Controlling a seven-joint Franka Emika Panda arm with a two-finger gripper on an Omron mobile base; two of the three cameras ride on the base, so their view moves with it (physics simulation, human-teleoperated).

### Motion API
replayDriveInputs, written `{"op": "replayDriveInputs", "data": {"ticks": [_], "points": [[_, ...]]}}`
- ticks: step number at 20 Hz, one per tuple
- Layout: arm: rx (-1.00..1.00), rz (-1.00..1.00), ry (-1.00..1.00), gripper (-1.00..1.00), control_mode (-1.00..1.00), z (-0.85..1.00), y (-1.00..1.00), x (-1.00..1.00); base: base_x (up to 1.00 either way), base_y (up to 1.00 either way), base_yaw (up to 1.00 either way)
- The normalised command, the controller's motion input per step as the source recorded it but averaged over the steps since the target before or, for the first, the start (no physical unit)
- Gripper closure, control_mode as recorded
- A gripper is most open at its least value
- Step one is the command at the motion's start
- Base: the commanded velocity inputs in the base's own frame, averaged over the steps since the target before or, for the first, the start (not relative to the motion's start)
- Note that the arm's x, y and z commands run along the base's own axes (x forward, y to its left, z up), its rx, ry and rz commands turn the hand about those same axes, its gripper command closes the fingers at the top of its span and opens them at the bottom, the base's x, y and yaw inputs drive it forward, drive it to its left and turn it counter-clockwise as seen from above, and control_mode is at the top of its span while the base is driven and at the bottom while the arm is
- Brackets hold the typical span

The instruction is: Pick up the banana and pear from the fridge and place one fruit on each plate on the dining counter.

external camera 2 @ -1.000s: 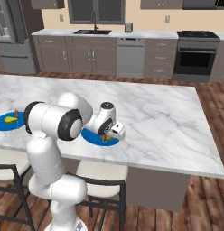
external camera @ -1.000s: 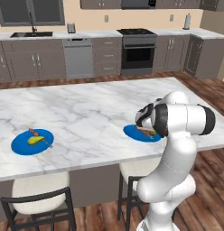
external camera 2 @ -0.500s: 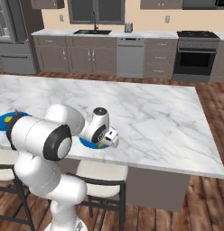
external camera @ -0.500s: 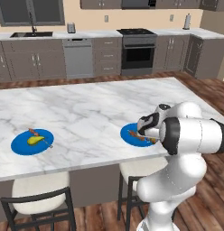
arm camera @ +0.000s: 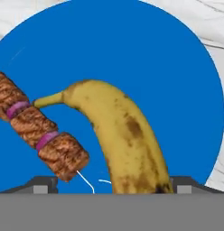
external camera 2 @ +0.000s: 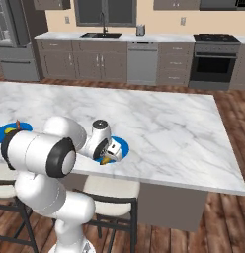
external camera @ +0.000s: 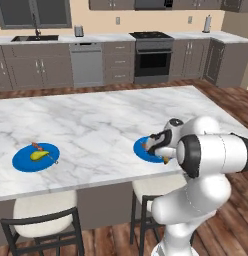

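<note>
1. The gripper (arm camera: 112, 186) has just let go: its fingertips (arm camera: 45, 184) now stand wide either side of the banana (arm camera: 125, 140).
2. The banana lies on the near blue plate (arm camera: 145, 49), beside a meat skewer (arm camera: 35, 128).
3. The pear (external camera: 37, 155) sits on the far plate (external camera: 36, 157) along the dining counter (external camera: 96, 125); both fruits look placed.

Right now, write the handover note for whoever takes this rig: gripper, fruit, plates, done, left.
Gripper: low over the near plate, fingers spread either side of the banana; open.
Banana: lying on that plate beside a meat skewer.
Pear: on the far plate, also with a skewer.
Both plates sit on the dining counter.
Done: one fruit on each plate.
Left: lift the arm clear.
</note>
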Motion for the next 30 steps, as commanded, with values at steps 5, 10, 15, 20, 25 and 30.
{"op": "replayDriveInputs", "data": {"ticks": [5, 10, 15, 20, 25, 30], "points": [[0.14, 0.00, 0.00, -1.00, -1.00, 0.53, -0.53, 0.50, 0.00, 0.00, 0.00], [0.08, 0.00, -0.09, -1.00, -1.00, 0.88, -0.15, 0.00, 0.00, 0.00, 0.00], [0.02, 0.00, -0.09, -1.00, -1.00, 1.00, -0.01, -0.53, 0.00, 0.00, 0.00], [0.00, 0.00, -0.15, -1.00, -1.00, 0.84, 0.00, -1.00, 0.00, 0.00, 0.00], [0.00, 0.00, -0.19, -1.00, -1.00, 0.80, 0.22, -1.00, 0.00, 0.00, 0.00], [-0.02, 0.00, -0.21, -1.00, -1.00, 0.86, 0.36, -1.00, 0.00, 0.00, 0.00]]}}
